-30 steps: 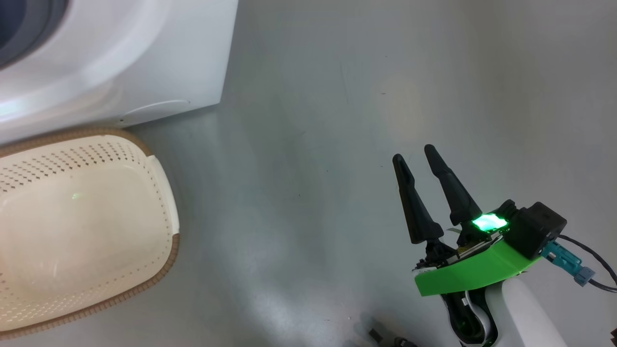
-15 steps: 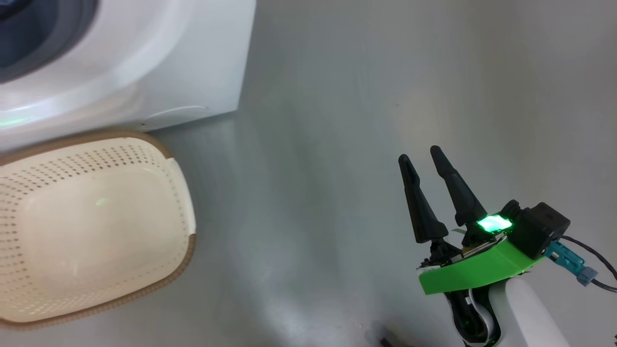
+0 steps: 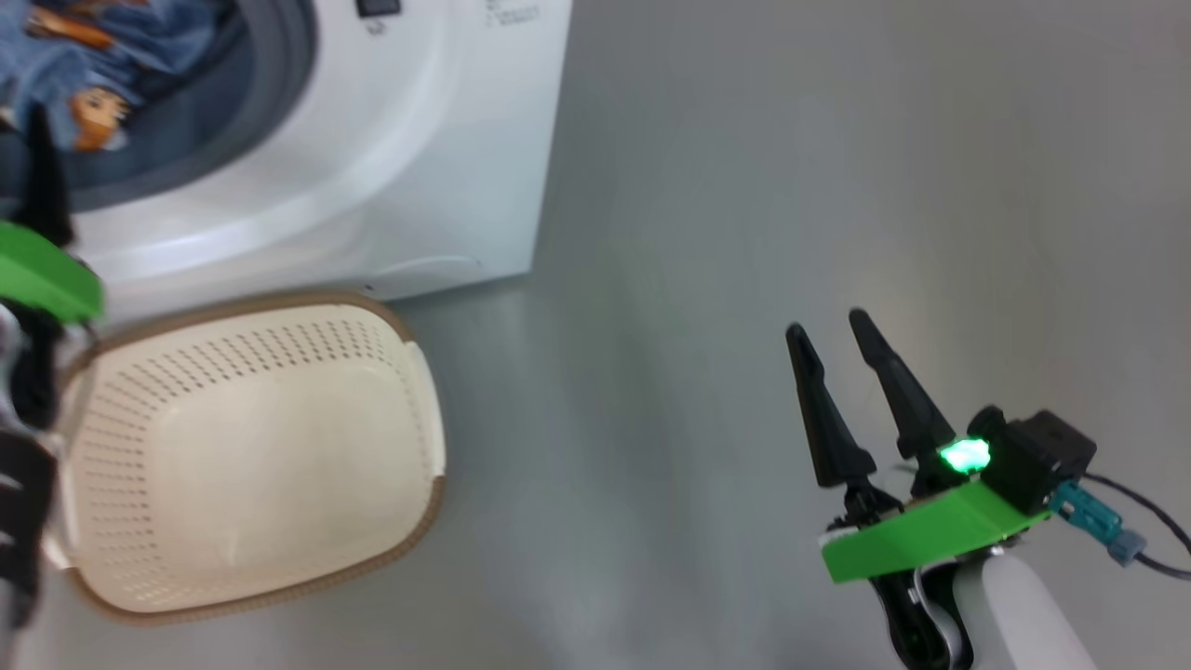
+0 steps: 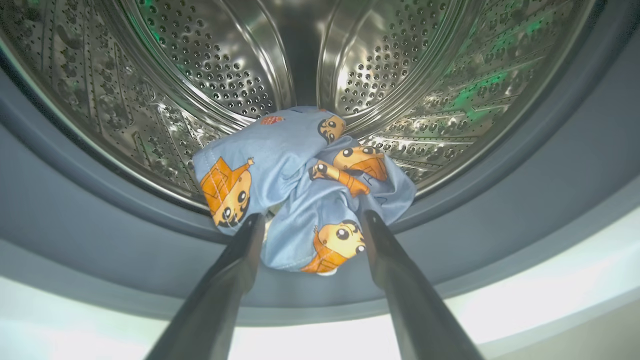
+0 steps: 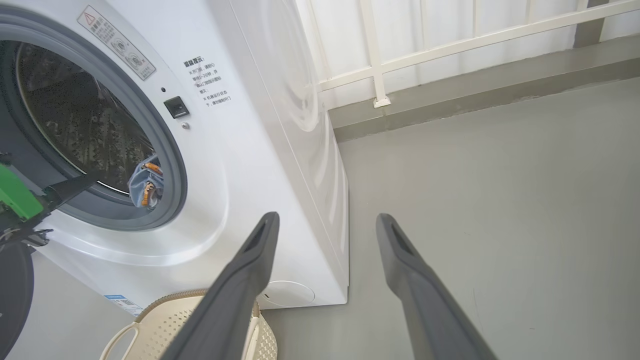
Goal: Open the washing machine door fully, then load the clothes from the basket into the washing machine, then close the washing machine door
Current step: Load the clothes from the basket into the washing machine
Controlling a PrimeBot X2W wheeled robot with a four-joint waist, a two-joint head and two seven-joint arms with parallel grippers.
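The washing machine [image 3: 419,140] stands with its round opening uncovered. The light blue clothes [image 4: 300,185] with orange faces lie bunched on the drum's front lip, spilling onto the grey gasket [image 4: 100,240]. My left gripper [image 4: 312,218] is open at the opening, its fingertips on either side of the cloth's near edge. It also shows in the head view as a dark finger [image 3: 42,177]. The cream basket [image 3: 251,456] sits empty on the floor before the machine. My right gripper [image 3: 826,324] hangs open over bare floor to the right, holding nothing. The washing machine door is not clearly seen.
Grey floor [image 3: 707,233] spreads to the right of the machine. A white railing [image 5: 450,45] and a low kerb run behind it. A dark rounded shape [image 5: 12,290] sits at the lower left of the right wrist view; I cannot tell what it is.
The head camera has swung, bringing the drum opening, the clothes and my left gripper into view. The left gripper has opened. The right gripper has barely moved.
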